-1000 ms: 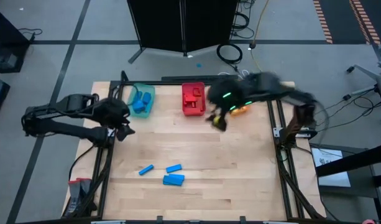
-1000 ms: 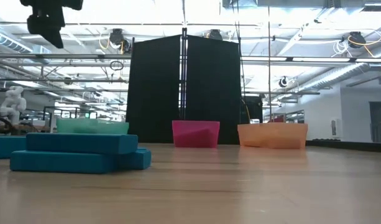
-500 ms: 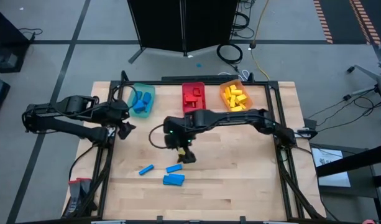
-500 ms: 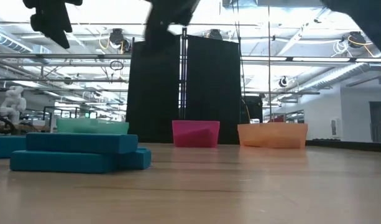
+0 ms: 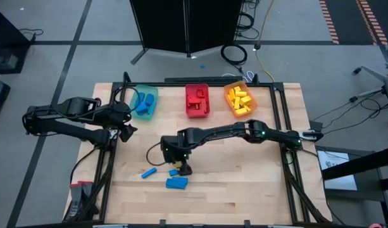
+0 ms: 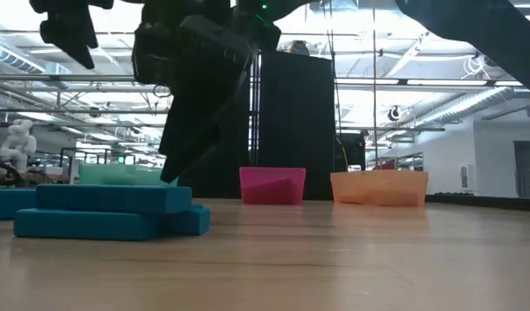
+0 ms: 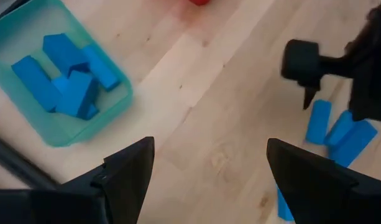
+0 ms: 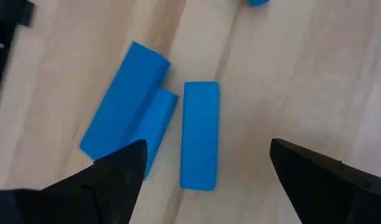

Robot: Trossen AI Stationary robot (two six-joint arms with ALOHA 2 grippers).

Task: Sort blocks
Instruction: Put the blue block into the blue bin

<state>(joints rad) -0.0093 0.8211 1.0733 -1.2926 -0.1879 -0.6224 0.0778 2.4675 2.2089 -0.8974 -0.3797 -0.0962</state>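
Note:
Three loose blue blocks show on the table in the high view: one (image 5: pixel 149 172) to the left, one (image 5: pixel 175 171) under my right gripper, and a wider one (image 5: pixel 176 183) nearer. In the low view the wider one (image 6: pixel 113 199) lies on another blue block (image 6: pixel 83 226). My right gripper (image 5: pixel 180 168) hangs open, slanting down over the single block (image 8: pixel 199 134), one finger to each side and clear of it. My left gripper (image 5: pixel 125 131) waits open, high at the table's left edge, near the teal bin (image 5: pixel 143 101) that holds several blue blocks.
Along the far edge stand the teal bin, a red bin (image 5: pixel 197 99) with red blocks and an orange bin (image 5: pixel 240 98) with yellow blocks. My right arm (image 5: pixel 244 132) reaches across the table's middle from the right. Bare wood (image 5: pixel 244 183) lies to the near right.
My right gripper has swung from above the red and orange bins toward the table's near left and come down over the loose blue blocks, turning as it went. Its fingers have stayed open. The blocks have not moved.

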